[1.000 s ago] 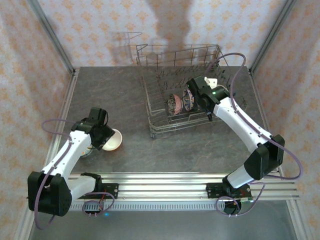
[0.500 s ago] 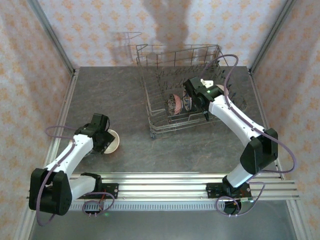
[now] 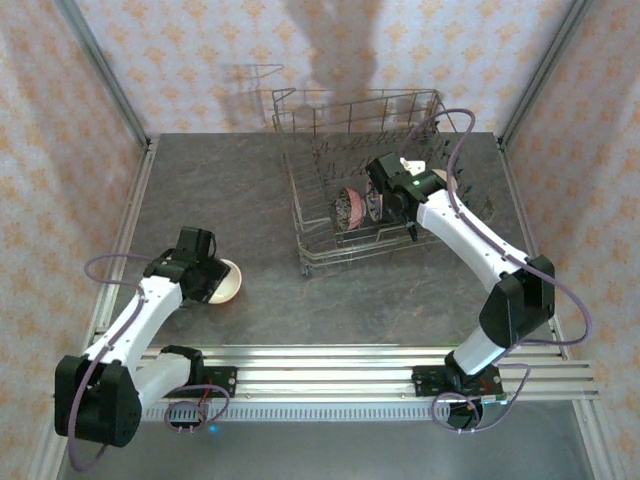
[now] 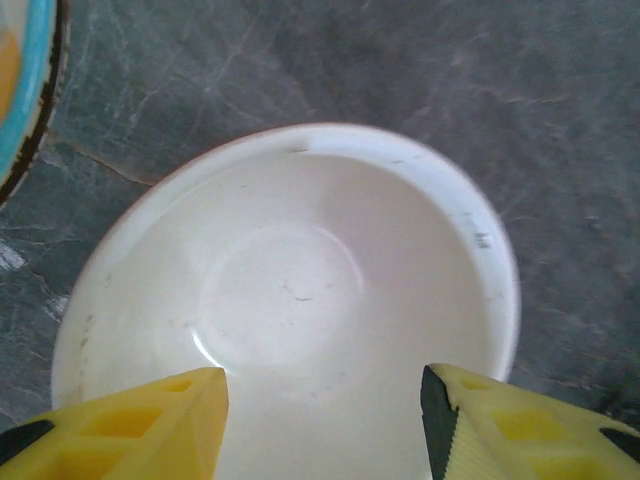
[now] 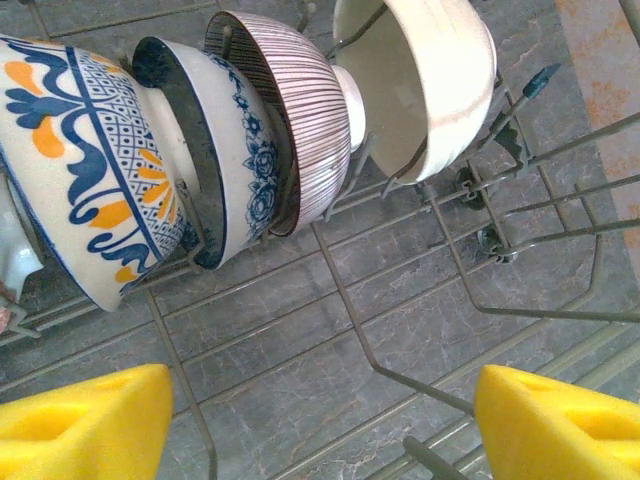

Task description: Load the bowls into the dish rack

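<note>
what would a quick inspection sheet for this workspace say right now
surface: dark stone-look table
job's things: rack at the far right, with at least four bowls on edge between its tines; white bowl upright on the table, near left; turquoise-rimmed bowl beside it
clutter: nothing seen
hands: left hand open, low over the white bowl; right hand open, over the rack near its bowls
cables: purple, one looping along each arm: left cable, right cable arching by the rack's right corner
surroundings: patterned walls, metal rail at the near edge
</note>
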Motion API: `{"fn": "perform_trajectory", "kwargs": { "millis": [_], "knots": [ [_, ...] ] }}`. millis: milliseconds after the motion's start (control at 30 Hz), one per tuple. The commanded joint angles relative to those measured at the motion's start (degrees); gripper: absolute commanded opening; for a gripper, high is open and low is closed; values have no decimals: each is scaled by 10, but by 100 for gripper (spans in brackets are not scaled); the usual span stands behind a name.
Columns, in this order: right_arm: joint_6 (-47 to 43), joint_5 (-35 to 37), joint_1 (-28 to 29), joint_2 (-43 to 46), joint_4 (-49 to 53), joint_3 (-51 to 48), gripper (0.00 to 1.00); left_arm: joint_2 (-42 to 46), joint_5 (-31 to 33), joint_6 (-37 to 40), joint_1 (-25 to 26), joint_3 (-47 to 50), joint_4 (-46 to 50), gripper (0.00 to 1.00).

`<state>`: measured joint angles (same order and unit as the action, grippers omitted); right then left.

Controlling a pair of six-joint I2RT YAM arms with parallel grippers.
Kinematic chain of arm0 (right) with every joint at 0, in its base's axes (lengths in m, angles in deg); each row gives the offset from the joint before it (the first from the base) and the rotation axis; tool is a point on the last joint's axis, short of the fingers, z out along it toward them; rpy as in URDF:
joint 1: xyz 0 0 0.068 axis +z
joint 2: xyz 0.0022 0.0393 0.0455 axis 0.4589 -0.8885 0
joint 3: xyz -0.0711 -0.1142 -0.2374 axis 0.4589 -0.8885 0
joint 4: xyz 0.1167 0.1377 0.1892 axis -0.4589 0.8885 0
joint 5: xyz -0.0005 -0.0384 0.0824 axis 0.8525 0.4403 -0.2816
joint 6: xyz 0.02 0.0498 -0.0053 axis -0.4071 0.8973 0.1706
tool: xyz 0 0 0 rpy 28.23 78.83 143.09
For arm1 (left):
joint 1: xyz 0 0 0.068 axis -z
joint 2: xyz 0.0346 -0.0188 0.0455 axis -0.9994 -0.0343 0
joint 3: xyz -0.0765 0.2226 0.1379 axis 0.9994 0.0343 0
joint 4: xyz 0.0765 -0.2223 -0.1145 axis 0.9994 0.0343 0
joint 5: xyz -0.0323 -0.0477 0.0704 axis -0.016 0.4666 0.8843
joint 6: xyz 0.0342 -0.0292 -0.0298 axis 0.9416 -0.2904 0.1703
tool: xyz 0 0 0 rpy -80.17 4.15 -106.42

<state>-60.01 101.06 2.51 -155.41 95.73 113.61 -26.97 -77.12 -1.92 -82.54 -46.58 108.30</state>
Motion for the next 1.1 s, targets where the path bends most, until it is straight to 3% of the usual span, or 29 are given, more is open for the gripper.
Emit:
{"fn": "perform_trajectory", "kwargs": {
  "millis": [0, 267, 633, 1067],
  "knots": [
    [-7, 0, -3, -5, -6, 19, 78, 29, 35, -5, -2, -32, 70, 58],
    [-10, -7, -3, -5, -11, 20, 78, 80, 45, -33, -1, 18, 105, 59],
    [-20, -5, -3, -4, -7, 27, 78, 37, 30, -48, -1, 77, 12, 56],
    [-21, 7, -3, -1, -10, 17, 78, 40, 20, -44, -2, 78, -25, 18]
  ]
}}
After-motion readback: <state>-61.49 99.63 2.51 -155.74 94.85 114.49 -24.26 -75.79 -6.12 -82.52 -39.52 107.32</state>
